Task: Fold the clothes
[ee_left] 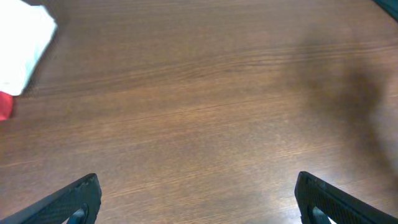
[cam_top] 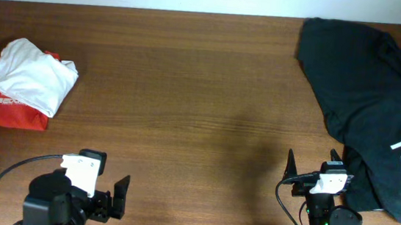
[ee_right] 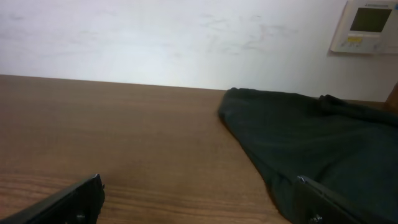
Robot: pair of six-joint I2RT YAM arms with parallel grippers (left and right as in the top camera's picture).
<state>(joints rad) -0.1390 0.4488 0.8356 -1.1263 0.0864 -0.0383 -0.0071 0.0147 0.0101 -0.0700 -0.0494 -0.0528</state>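
Observation:
The white T-shirt [cam_top: 28, 75] lies crumpled at the far left of the table, on top of a folded red shirt [cam_top: 14, 112]. Its corner shows at the top left of the left wrist view [ee_left: 22, 50]. My left gripper [cam_top: 120, 193] is open and empty near the front edge, well right of the white shirt; its fingers frame bare wood in the left wrist view [ee_left: 198, 199]. My right gripper [cam_top: 312, 162] is open and empty at the front right, its right finger beside the black shirt's edge [ee_right: 198, 199].
A large black shirt with white letters [cam_top: 379, 93] covers the back right of the table and shows in the right wrist view [ee_right: 311, 137]. A wall with a white control panel [ee_right: 369, 25] stands behind the table. Brown wooden tabletop [cam_top: 202, 90] lies between the shirts.

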